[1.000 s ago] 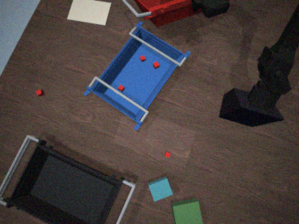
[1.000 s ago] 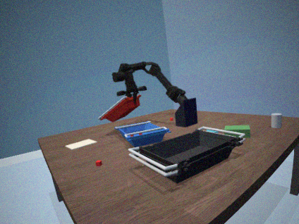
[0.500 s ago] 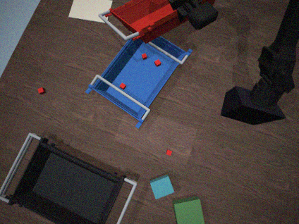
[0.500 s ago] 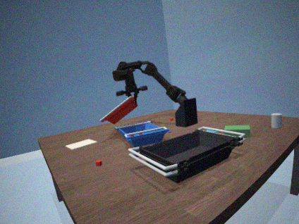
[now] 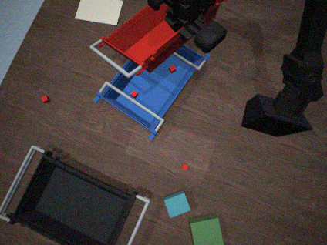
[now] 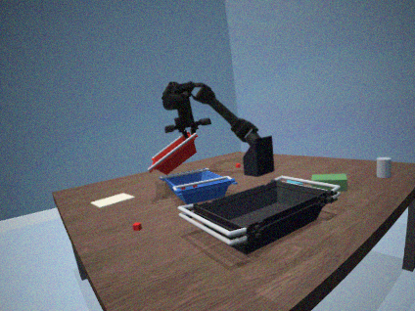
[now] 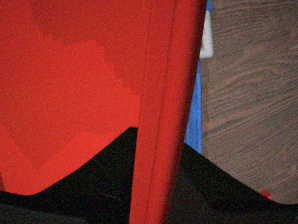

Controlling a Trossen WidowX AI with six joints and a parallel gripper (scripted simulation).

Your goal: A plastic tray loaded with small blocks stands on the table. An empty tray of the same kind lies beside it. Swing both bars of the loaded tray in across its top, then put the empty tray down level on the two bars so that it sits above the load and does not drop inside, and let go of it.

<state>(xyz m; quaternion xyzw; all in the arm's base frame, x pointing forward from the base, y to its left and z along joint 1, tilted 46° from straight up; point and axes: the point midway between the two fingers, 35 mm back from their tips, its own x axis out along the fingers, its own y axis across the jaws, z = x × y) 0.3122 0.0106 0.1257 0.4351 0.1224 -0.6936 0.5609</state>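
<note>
The loaded blue tray (image 5: 154,96) (image 6: 203,193) (image 7: 195,125) stands on the table; small red blocks (image 5: 172,68) (image 5: 134,94) lie in it. Its near bar (image 5: 135,102) and far bar (image 5: 189,63) both lie across its top, near the ends. My gripper (image 5: 185,32) (image 6: 188,134) (image 7: 147,139) is shut on a long side wall of the empty red tray (image 5: 150,38) (image 6: 176,154) (image 7: 75,100). The red tray hangs above the blue tray, clearly tilted, covering its far part in the top view. A bar (image 5: 109,60) sticks out at the red tray's end.
A large black tray (image 5: 77,204) (image 6: 284,225) with outward bars stands nearby. Loose red blocks (image 5: 45,99) (image 5: 185,167), a teal block (image 5: 177,205), a green block (image 5: 207,232) (image 6: 329,181), a cream sheet (image 5: 99,11) (image 6: 113,199) and a grey cylinder (image 6: 384,167) are around.
</note>
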